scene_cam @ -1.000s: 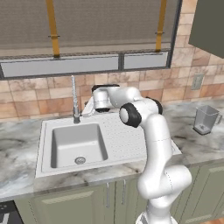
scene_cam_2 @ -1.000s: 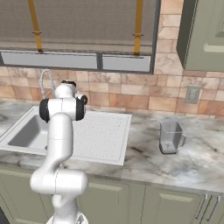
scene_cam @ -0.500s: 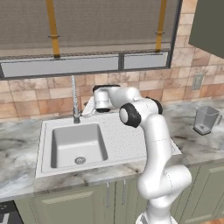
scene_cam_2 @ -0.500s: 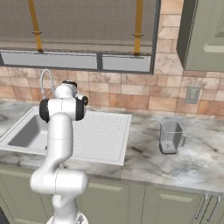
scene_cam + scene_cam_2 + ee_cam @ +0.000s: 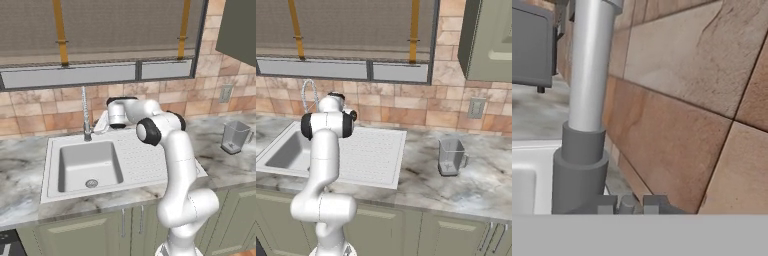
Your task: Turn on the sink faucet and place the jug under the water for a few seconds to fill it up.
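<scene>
The sink faucet (image 5: 86, 112) stands at the back edge of the sink (image 5: 55, 150), its coiled silver neck upright and its dark base (image 5: 579, 172) close before my hand camera, with the small lever parts low at the foot of that base. No blue stream falls into the basin, so I judge the water is not yet running. Across the last second almost nothing has changed: my arm holds the same reach toward the faucet base, and the base cameras have not shifted, so I read this as a slow final approach or a pause at the lever and not a completed push. My gripper (image 5: 101, 126) sits just beside the foot of the faucet, to its right, low over the sink rim; I cannot tell whether its fingers are spread or closed, since the hand is small in the left base view and the tips are not clear in the hand view. The jug (image 5: 450, 157) stands upright on the marble counter (image 5: 481, 185) well apart from the sink, past the ribbed drainboard (image 5: 373, 152), near the wall outlet (image 5: 475, 108), untouched. Fetching it comes only after the lever gives.
</scene>
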### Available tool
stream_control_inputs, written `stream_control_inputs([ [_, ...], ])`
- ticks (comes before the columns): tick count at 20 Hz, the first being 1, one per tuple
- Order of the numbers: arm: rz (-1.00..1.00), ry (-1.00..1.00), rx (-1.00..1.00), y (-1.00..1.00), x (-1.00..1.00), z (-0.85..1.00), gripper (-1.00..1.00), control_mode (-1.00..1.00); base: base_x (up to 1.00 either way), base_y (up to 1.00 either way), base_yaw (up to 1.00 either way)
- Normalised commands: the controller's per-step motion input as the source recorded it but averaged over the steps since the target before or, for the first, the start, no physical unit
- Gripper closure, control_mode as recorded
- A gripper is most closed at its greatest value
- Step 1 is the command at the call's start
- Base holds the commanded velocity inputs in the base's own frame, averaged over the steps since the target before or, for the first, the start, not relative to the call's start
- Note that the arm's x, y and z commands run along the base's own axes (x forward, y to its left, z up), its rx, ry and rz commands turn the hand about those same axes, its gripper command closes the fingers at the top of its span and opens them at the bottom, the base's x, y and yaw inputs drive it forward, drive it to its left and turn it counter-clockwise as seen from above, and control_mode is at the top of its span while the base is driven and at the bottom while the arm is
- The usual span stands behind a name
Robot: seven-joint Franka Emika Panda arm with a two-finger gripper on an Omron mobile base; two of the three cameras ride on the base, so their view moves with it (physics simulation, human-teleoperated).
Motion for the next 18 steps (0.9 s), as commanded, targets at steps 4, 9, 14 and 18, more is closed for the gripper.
stream_control_inputs([
  [4,-0.15,0.0,0.01,0.0,0.41,0.0,1.0,-1.0,0.0,0.0,0.0],
  [9,-0.22,0.01,0.02,-0.04,0.46,-0.01,1.0,-1.0,0.0,0.0,0.0],
  [14,-0.24,0.03,0.02,-0.33,0.44,-0.14,1.0,-1.0,0.0,0.0,0.0],
  [18,-0.26,0.02,0.02,-0.45,0.43,-0.19,1.0,-1.0,0.0,0.0,0.0],
])
